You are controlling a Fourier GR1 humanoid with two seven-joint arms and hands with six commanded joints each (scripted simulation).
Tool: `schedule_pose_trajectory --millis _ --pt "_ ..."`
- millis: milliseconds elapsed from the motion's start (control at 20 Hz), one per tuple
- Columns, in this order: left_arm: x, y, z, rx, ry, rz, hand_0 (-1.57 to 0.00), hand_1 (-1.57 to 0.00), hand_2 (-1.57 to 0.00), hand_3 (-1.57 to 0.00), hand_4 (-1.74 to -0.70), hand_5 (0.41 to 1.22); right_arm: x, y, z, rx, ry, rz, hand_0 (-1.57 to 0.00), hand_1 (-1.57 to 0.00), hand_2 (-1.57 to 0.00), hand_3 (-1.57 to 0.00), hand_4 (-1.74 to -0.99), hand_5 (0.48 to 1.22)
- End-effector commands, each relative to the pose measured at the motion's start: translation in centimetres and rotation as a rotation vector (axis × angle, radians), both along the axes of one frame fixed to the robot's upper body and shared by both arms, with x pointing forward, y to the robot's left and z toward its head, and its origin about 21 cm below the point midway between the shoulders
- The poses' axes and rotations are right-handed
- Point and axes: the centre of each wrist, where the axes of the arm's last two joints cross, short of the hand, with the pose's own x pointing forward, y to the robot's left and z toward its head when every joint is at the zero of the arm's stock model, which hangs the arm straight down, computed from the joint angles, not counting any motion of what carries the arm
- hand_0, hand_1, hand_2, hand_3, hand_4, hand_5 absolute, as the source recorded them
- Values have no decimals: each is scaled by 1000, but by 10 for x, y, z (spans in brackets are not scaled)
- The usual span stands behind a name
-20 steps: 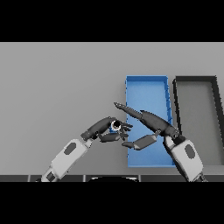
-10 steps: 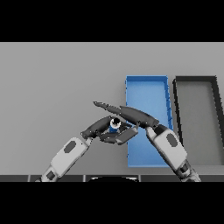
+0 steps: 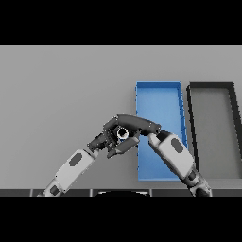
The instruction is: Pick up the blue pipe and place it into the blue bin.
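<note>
The blue pipe (image 3: pixel 122 133) shows only its pale round end, held just above the table left of the blue bin (image 3: pixel 159 97). My left hand (image 3: pixel 108 142) comes in from the lower left, its fingers curled under and around the pipe. From the lower right, my right hand (image 3: pixel 134 123) arches over the top of the pipe. Its fingers bend down on the far side, so both hands enclose the pipe. The pipe's body is hidden between them. The bin's near half lies partly behind my right forearm.
A black bin (image 3: pixel 212 123) stands right of the blue bin, their long sides side by side. Grey table stretches to the left and to the far side of the hands.
My right hand has swung left from over the blue bin. Its straight fingers have curled down over the pipe in my left hand. The left hand has barely moved.
</note>
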Motion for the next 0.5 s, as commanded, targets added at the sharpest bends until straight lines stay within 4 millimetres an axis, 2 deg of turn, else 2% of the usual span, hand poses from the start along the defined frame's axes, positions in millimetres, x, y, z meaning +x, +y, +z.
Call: schedule_pose_trajectory --millis 0,100,200,350,450 --pt "-2 0 1 -23 15 -4 -1225 -1211 -1199 -525 -1688 1203 -2 1 -3 31 16 -1 -1213 -1220 -1220 -1096 -1492 706" --pt "-5 -3 -2 -39 53 -5 -1349 -1340 -1333 -527 -1707 1209 0 2 -8 68 7 -8 -1342 -1346 -1346 -1267 -1464 891" --pt "-2 -4 -3 -36 27 -5 -1429 -1423 -1419 -588 -1719 1214 -6 0 -9 72 -42 -18 -1424 -1427 -1427 -1376 -1456 1010" --pt "-1 0 -1 -18 -4 -5 -1498 -1453 -1493 -527 -1730 1217 -6 2 -5 58 -62 -13 -1496 -1497 -1497 -1471 -1469 1113" --pt "-1 -2 -3 6 -3 -15 -1499 -1356 -1521 -505 -1734 1219 -8 -2 -11 69 -33 -2 -1523 -1524 -1524 -1507 -1473 1152"
